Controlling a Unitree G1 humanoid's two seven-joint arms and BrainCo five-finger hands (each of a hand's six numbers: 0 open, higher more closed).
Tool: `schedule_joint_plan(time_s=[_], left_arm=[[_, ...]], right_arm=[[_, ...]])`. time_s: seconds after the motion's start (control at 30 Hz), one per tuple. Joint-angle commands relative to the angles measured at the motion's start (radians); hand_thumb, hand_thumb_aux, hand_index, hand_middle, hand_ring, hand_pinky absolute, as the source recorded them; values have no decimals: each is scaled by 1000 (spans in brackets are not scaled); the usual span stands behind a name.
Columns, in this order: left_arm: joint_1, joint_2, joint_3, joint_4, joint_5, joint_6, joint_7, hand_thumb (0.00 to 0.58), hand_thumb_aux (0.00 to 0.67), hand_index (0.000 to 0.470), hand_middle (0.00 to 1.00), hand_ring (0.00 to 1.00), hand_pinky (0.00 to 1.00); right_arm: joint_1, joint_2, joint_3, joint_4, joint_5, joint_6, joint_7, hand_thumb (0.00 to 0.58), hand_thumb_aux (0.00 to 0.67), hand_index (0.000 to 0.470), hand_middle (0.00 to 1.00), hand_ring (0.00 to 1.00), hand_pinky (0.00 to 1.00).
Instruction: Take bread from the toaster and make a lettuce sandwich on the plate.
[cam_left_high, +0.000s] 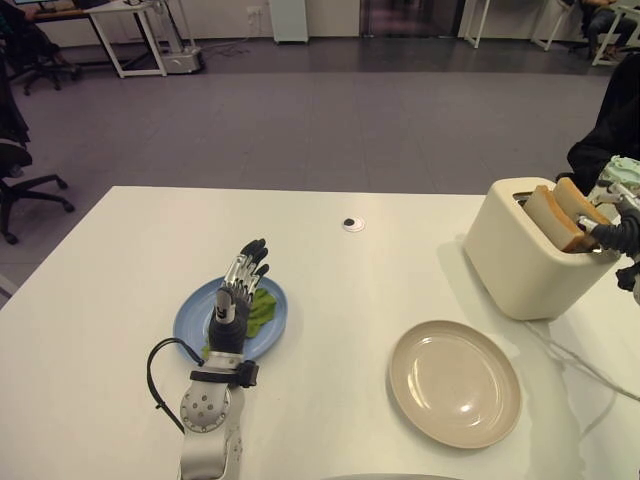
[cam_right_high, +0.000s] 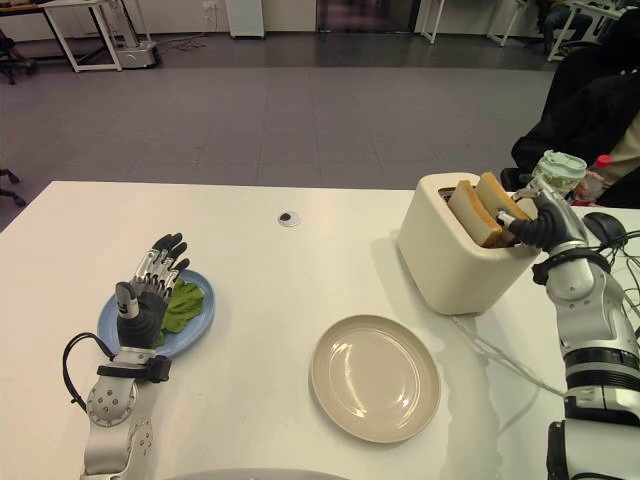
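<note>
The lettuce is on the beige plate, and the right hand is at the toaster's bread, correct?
No: the lettuce lies on the blue plate, as the right eye view shows. The right hand is at the bread in the toaster.

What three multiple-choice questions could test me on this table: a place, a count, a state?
1. Where does the lettuce lie? A) on the blue plate B) on a tray C) in a bowl
2. How many bread slices stand in the toaster? A) one B) two C) four
3. How is the left hand? A) fingers stretched out, holding nothing B) clenched round bread C) gripping a cup
Answers: 1 A, green leaves rest on that plate; 2 B, two slices stick up from the slot; 3 A, its fingers are straight above the blue plate.
</note>
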Motion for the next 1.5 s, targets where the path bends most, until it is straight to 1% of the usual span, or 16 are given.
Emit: schedule_joint_plan(time_s=[0.03, 0.13, 0.27, 0.37, 0.4, 0.47, 0.53, 0.63, 0.8, 0.97, 1.0, 1.03, 1.1, 1.23, 1.37, 1.5], left_arm=[[-4, -2, -4, 6, 3, 5, 2, 0, 0, 0, 0, 0, 0], [-5, -3, -7, 1, 6, 6, 4, 0, 0, 0, 0, 0, 0], [-4, -1, -11, -8, 9, 10, 4, 0, 0, 0, 0, 0, 0], [-6, 4, -13, -13, 19, 13, 5, 0, 0, 0, 0, 0, 0], [-7, 8, -13, -12, 27, 11, 6, 0, 0, 0, 0, 0, 0], [-14, 16, -12, -13, 40, 12, 6, 0, 0, 0, 0, 0, 0], [-21, 24, -10, -15, 50, 13, 5, 0, 0, 0, 0, 0, 0], [-31, 36, -4, -14, 61, 14, 5, 0, 0, 0, 0, 0, 0], [-48, 65, 23, 2, 69, 19, 4, 0, 0, 0, 0, 0, 0], [-65, 93, 41, 20, 71, 16, -4, 0, 0, 0, 0, 0, 0], [-66, 99, 41, 22, 77, 13, -5, 0, 0, 0, 0, 0, 0], [-67, 105, 40, 25, 87, 10, -5, 0, 0, 0, 0, 0, 0], [-72, 123, 43, 41, 124, -1, 2, 0, 0, 0, 0, 0, 0], [-95, 259, 105, 115, 385, 20, 85, 0, 0, 0, 0, 0, 0], [-126, 468, 119, 202, 719, 136, 149, 0, 0, 0, 0, 0, 0], [-119, 572, 46, 224, 938, 285, 97, 0, 0, 0, 0, 0, 0]], right_arm=[[-79, 11, -121, -117, 130, -37, -8, 580, 670, 470, 0, 0, 0], [-97, 18, -201, -261, 237, -28, 22, 580, 670, 470, 0, 0, 0], [-9, 37, -202, -506, 493, 152, 249, 580, 670, 470, 0, 0, 0], [181, -6, -158, -719, 705, 365, 501, 580, 670, 470, 0, 0, 0], [260, -26, -152, -781, 764, 412, 590, 580, 670, 470, 0, 0, 0], [427, -63, -158, -866, 830, 454, 768, 580, 670, 470, 0, 0, 0], [545, -82, -155, -891, 829, 449, 893, 580, 670, 470, 0, 0, 0], [624, -81, -80, -850, 735, 427, 953, 580, 670, 470, 0, 0, 0], [626, -16, 79, -750, 479, 339, 863, 580, 670, 470, 0, 0, 0], [562, 71, 106, -674, 381, 289, 750, 580, 670, 470, 0, 0, 0], [562, 71, 112, -676, 372, 283, 752, 357, 255, 179, 0, 0, 0], [565, 69, 117, -679, 366, 279, 757, 0, 0, 0, 0, 0, 0], [574, 64, 119, -694, 369, 276, 772, 0, 0, 0, 0, 0, 0], [578, 48, 79, -703, 382, 272, 790, 0, 0, 0, 0, 0, 0], [547, 24, -22, -722, 401, 274, 778, 0, 0, 0, 0, 0, 0], [491, 105, -93, -824, 530, 335, 715, 0, 0, 0, 0, 0, 0]])
